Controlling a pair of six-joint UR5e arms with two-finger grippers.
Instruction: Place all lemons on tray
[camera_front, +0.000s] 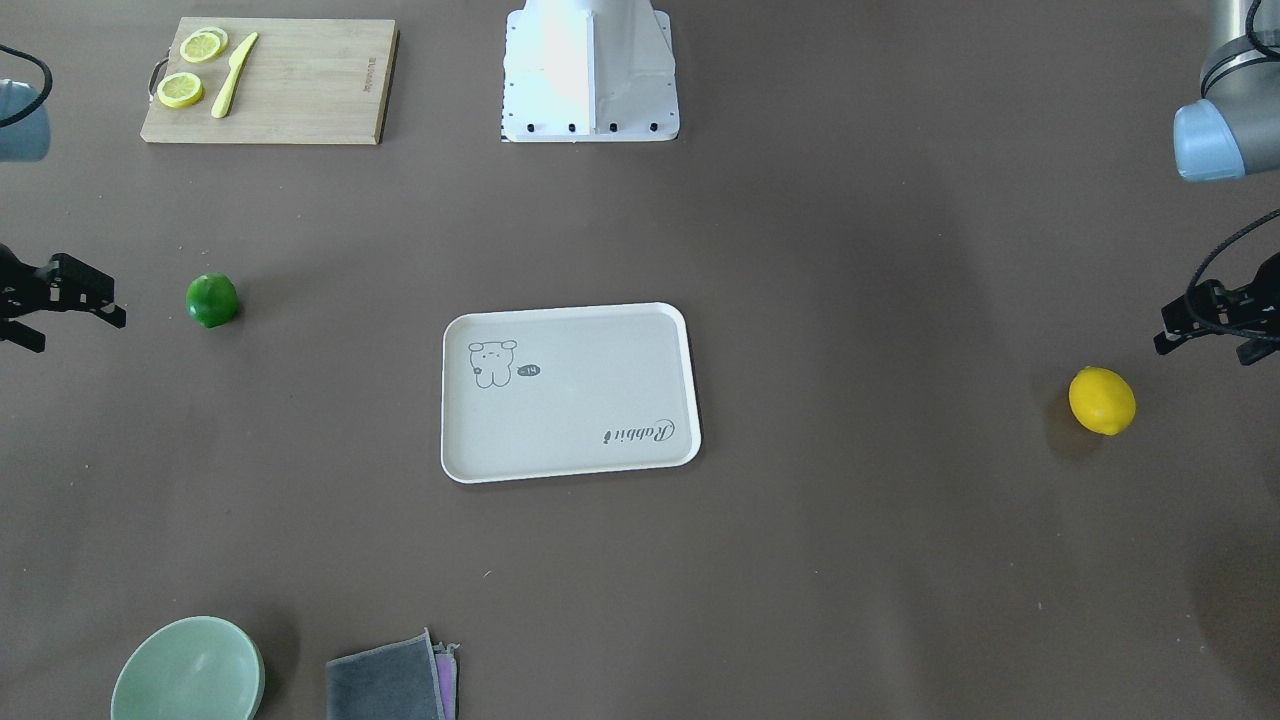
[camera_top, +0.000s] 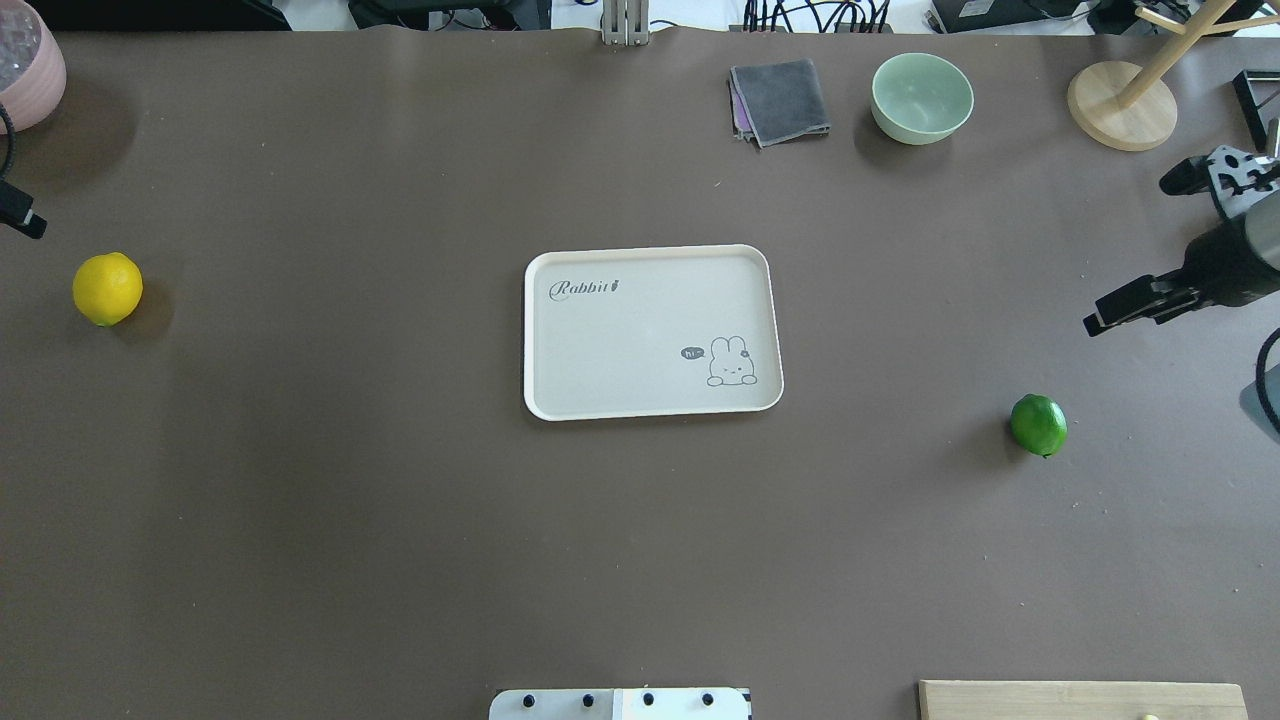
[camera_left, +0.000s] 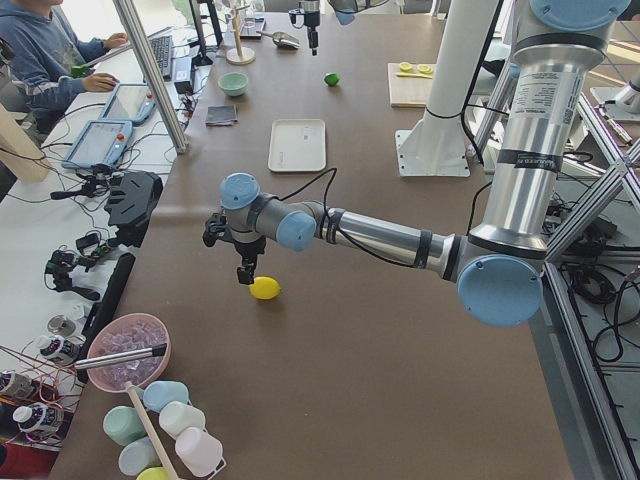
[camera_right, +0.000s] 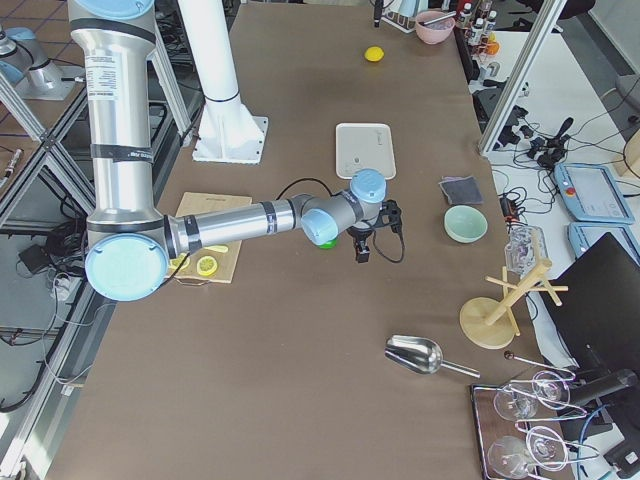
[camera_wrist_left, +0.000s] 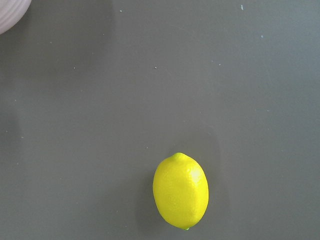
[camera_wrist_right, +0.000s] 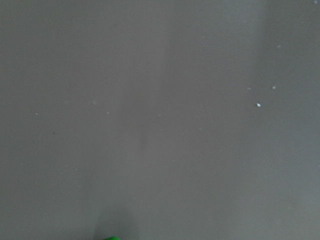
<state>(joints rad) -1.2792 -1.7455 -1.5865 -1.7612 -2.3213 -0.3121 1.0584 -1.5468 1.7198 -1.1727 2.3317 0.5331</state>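
The off-white tray lies at the table's middle with nothing on it; it also shows in the overhead view. The yellow lemon lies on the table on my left side and fills the lower part of the left wrist view. My left gripper hangs open and empty just beside and above it. The green lemon lies on my right side. My right gripper is open and empty, above the table a little farther out than it.
A wooden cutting board with lemon slices and a yellow knife lies near the robot base. A green bowl, a grey cloth and a wooden stand are along the far edge. A pink bowl is at the far left corner.
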